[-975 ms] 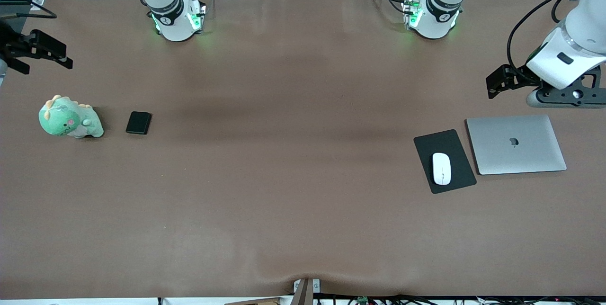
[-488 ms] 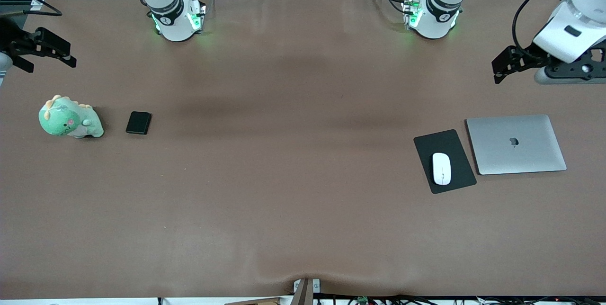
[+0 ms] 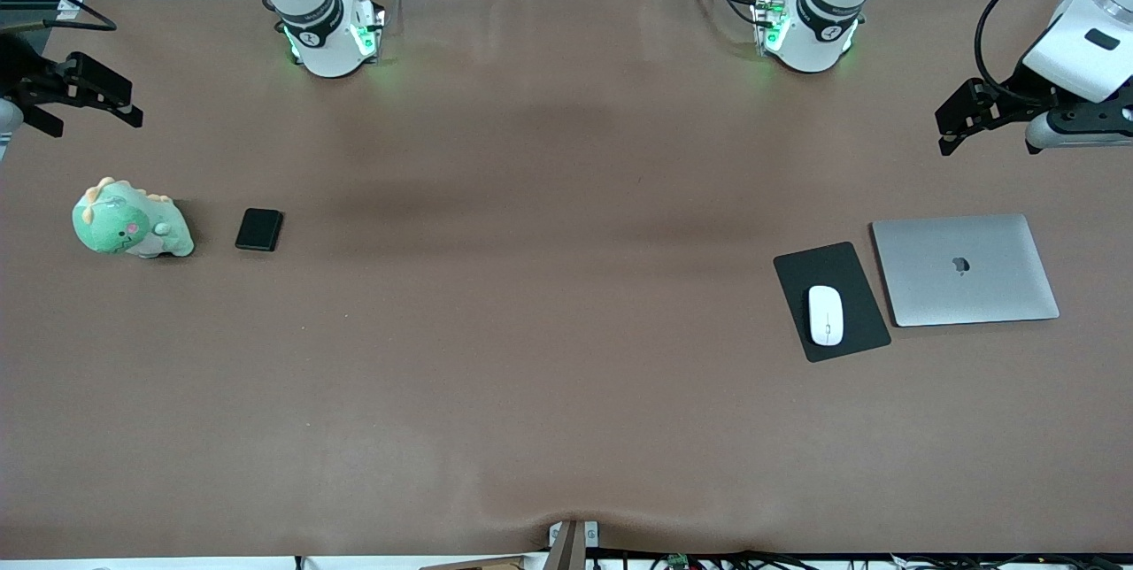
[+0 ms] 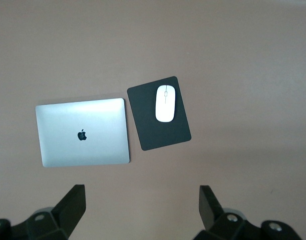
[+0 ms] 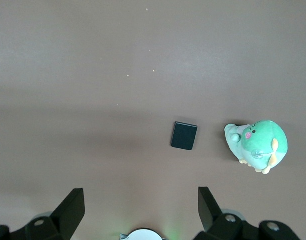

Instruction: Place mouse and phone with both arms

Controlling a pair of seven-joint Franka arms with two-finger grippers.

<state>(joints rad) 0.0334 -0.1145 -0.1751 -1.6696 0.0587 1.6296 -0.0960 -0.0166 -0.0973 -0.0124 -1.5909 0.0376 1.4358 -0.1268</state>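
My left hand and right hand hang released. Mouse, on the mouse pad: light, slick; I'd pinch its sides. Phone: rigid, thin; grip edges.

Brown table bears phone, plush dinosaur, mouse pad, laptop

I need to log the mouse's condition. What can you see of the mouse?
The mouse is a small white oval with a smooth, plastic-looking shell and a thin grey line down its middle. It lies flat on the black mouse pad, beside the closed silver laptop, toward the left arm's end of the table. Nothing else touches it.
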